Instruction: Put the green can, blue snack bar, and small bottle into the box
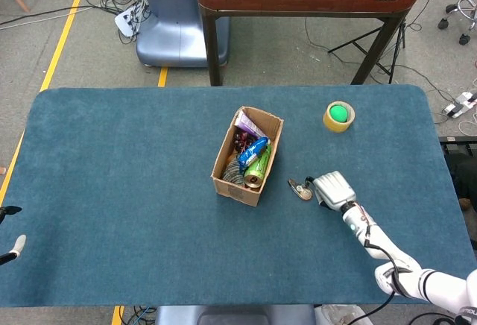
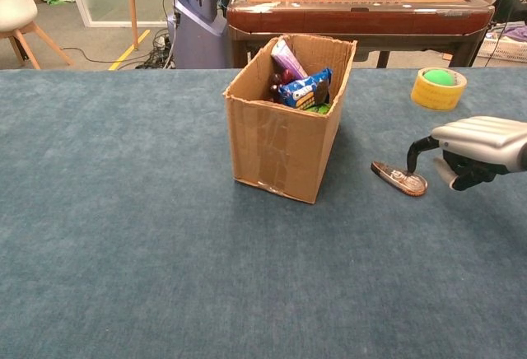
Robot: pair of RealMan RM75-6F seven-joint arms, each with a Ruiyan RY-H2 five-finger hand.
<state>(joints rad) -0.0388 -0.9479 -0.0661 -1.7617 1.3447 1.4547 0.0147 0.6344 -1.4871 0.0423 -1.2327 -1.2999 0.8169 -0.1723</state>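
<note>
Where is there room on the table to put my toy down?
Left of the box, the table is bare to its edge, and the front strip too. Crowded: right of the box, with the small bottle, right hand and tape roll.

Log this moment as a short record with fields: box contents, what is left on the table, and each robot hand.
box: open cardboard box standing on the blue table
in box: blue snack bar, green can, other packets
small bottle: lying flat on the table right of the box
right robot hand: beside the small bottle, one fingertip on or just above it, not gripping it
left robot hand: only fingertips show at the head view's left edge
tape roll: yellow, green ball in it, far right
</note>
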